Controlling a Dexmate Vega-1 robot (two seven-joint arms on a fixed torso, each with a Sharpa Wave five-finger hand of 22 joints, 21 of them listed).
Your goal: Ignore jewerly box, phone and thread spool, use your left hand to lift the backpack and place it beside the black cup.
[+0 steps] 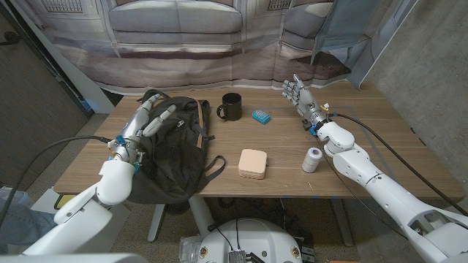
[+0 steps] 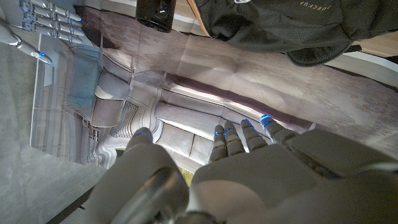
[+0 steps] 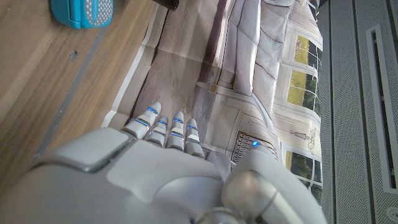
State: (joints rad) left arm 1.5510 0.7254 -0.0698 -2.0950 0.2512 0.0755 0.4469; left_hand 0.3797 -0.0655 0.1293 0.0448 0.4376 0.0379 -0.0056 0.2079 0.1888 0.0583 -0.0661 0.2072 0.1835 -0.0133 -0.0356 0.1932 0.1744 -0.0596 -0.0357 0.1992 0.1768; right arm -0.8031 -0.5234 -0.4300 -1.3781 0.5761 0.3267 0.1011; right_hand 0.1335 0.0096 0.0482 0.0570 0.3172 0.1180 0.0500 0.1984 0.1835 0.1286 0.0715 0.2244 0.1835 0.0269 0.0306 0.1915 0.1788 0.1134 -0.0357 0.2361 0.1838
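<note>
The black backpack (image 1: 170, 150) was seen lying flat on the left part of the wooden surface (image 1: 278, 142), its lower end reaching the near edge and one strap trailing toward the middle. The black cup (image 1: 231, 107) stood upright just beyond the backpack's far right corner, near it but apart, with its handle turned toward the bag. The left hand (image 1: 150, 120) was held over the backpack's left side, its fingers (image 1: 167, 113) extended and slightly spread, with nothing clasped between them; whether they touched the fabric could not be told. In the left wrist view the same hand (image 2: 249, 168) was shown with its fingers straight, and the backpack (image 2: 280, 28) and cup (image 2: 155, 12) were seen ahead of it. The right hand (image 1: 301, 95) was raised at the far right of the surface, fingers outstretched and close together, holding nothing. Between the hands lay a blue phone (image 1: 261, 115), a pale jewelry box (image 1: 253, 164) and a white thread spool (image 1: 312, 159).
</note>
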